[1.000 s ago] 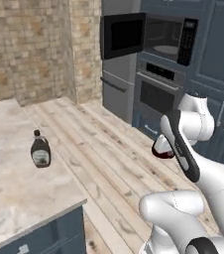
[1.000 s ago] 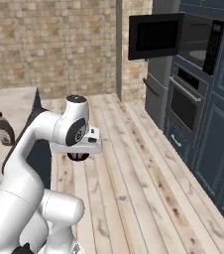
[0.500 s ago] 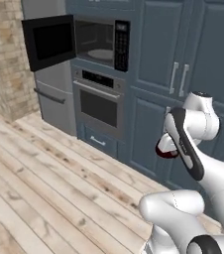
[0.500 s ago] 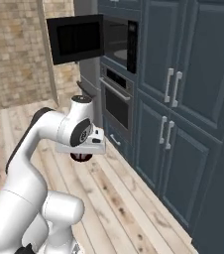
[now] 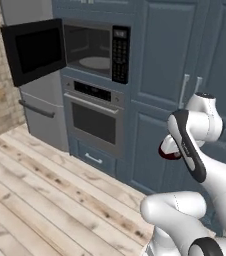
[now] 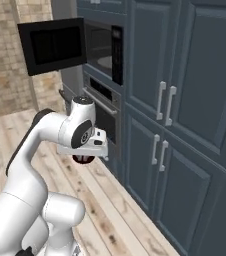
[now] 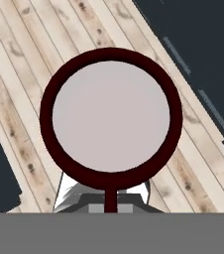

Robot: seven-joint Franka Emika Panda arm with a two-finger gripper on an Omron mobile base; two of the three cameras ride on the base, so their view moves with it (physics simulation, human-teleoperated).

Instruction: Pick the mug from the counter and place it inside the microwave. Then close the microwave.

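Carrying the mug clamped in the gripper, now off the counter, with placing inside the open microwave and closing remaining.

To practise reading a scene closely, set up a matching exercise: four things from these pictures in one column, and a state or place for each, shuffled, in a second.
Things:
1. mug
2. microwave door
3. oven
4. gripper

States or places:
A. directly below the microwave, door closed
B. swung wide open to the left
C. dark red outside, pale inside, held above the plank floor
D. shut on the mug, low beside the blue cabinets

Pairs: 1-C, 2-B, 3-A, 4-D
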